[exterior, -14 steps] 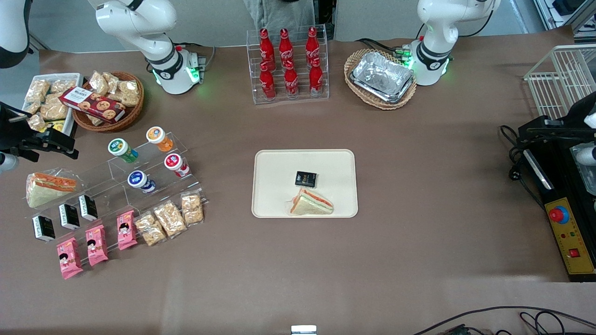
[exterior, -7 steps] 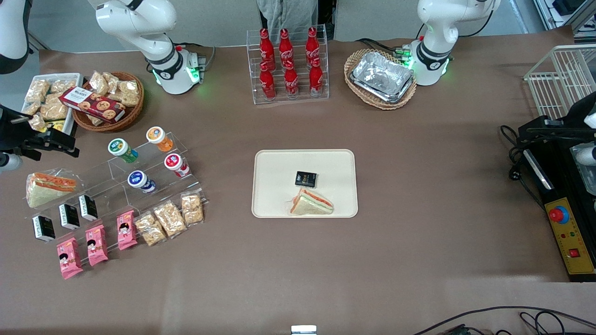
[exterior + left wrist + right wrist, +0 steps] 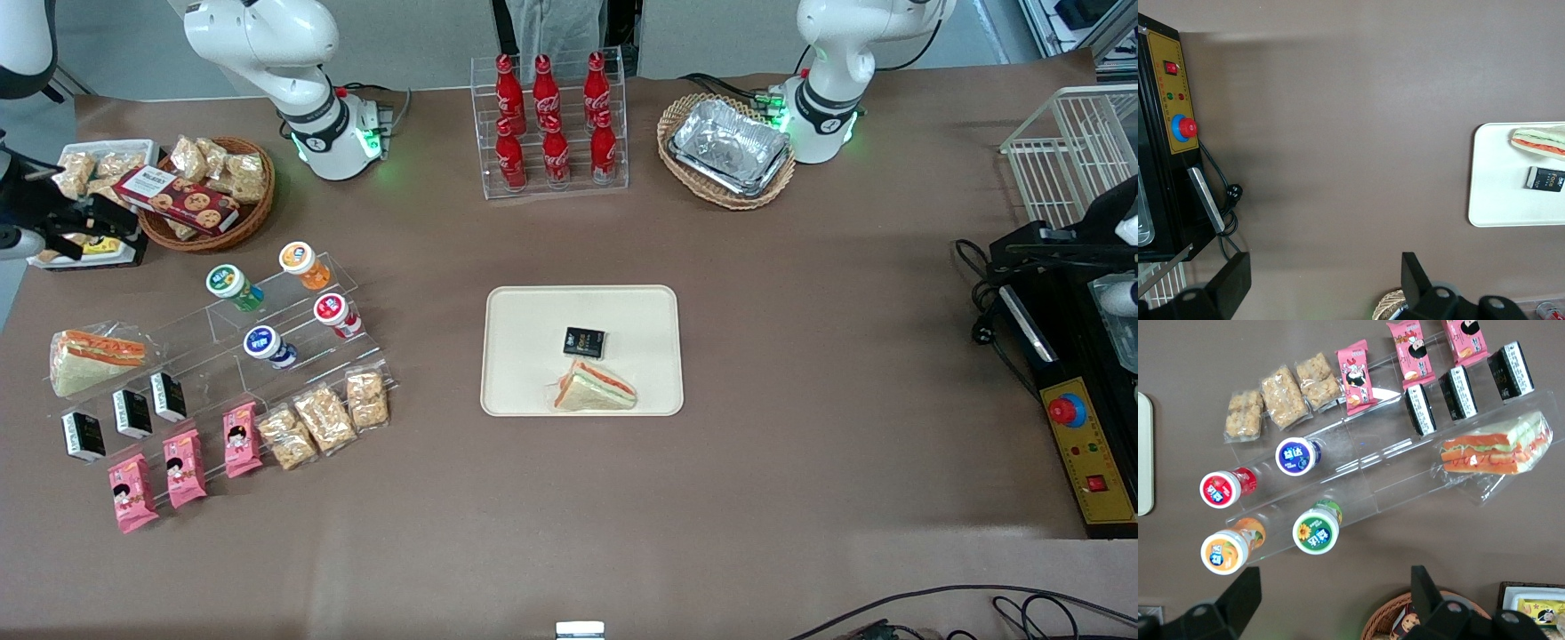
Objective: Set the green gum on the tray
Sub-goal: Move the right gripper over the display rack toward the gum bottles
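- Desk (image 3: 800, 498): brown surface, carrying all the items listed below.
- Tray (image 3: 533, 320): cream, rectangular, flat on the desk near its middle. It holds a wrapped sandwich (image 3: 594, 389) at the edge nearest the front camera and a small black packet (image 3: 583, 341) just above it in the front view, the two close but apart.
- Clear stepped rack (image 3: 222, 356): stands toward the working arm's end of the desk. Bottles occupy its upper steps, snack packets its lower ones.
- Wicker basket (image 3: 258, 209): sits near the working arm's base, filled with snack bags and a red biscuit box (image 3: 175, 198).
- Gripper (image 3: 84, 231): at the working arm's edge of the desk, raised above a white snack bin (image 3: 98, 151) beside the wicker basket, well apart from the rack's bottles. In the right wrist view its two fingers (image 3: 1238, 597) stand spread wide with nothing between them.
- Green gum (image 3: 233, 286): lies tilted on the rack's top step, white lid toward the camera, untouched. It is beside the orange bottle (image 3: 304, 264) on the same step, with the two apart. The wrist camera shows it directly (image 3: 1317, 529).
- Red bottle (image 3: 336, 315) and blue bottle (image 3: 268, 346): on the step below, nearer the front camera than the green gum.
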You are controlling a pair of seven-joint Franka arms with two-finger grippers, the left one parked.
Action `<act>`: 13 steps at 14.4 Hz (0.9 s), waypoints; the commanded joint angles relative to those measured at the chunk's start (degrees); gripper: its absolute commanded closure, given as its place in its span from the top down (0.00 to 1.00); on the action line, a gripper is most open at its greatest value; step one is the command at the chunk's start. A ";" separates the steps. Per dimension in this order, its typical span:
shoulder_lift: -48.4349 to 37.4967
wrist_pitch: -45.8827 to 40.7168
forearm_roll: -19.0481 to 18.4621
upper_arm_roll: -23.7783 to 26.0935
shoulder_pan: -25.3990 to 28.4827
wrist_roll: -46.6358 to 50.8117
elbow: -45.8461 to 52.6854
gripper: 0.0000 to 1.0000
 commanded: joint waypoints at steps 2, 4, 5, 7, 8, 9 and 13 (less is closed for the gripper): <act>-1.66 2.43 0.56 -0.18 -0.33 -0.76 -2.71 1.00; -1.66 2.79 0.56 -0.09 -0.25 -0.33 -3.41 1.00; -1.66 3.14 0.56 0.00 -0.16 0.28 -4.11 1.00; -1.66 4.54 0.56 0.52 0.37 2.21 -5.25 1.00; -1.75 5.24 0.56 1.13 0.63 3.88 -6.13 1.00; -1.75 5.95 0.56 2.10 0.63 4.94 -6.75 1.00; -1.58 8.32 0.56 2.63 0.63 5.21 -9.38 1.00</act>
